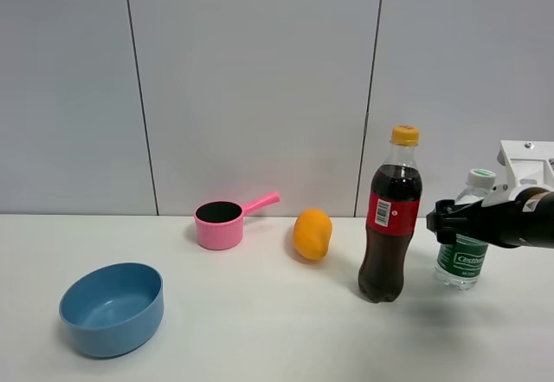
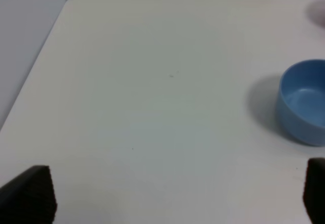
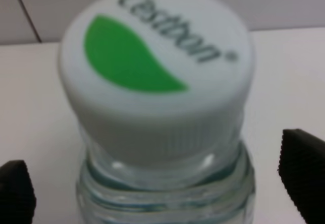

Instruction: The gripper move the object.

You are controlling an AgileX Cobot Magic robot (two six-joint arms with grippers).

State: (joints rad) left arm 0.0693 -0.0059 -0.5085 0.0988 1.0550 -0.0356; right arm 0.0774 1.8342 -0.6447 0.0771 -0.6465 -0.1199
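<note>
Water bottle [image 1: 461,265] position: upright on the white table [image 1: 260,339], just beside the cola bottle [image 1: 389,226], on that bottle's right as the exterior high view showed it, and slightly farther back. The right gripper [image 1: 444,223] reached in from the side away from the cola bottle and stood around the water bottle's shoulder, above its green label, at about the height of the cola bottle's red label. Its jaws were open. In the right wrist view the two black fingertips [image 3: 303,169] flanked the bottle neck with bare table visible on each side, so neither pad touched the plastic.

The water bottle was clear plastic with a green label in white lettering. Its round white cap [image 3: 157,76] had a ridged skirt and carried a green leaf-shaped mark and grey lettering. The gripper fingers were matte black and angular, with finely grooved pads, under white-grey housing. The cola bottle was taller, dark-filled, with a yellow cap.

The left gripper [image 2: 171,193] hung over bare table, jaws wide apart and holding nothing. A smooth, round blue bowl [image 2: 304,107] stood near one fingertip, well to the cola bottle's left.
</note>
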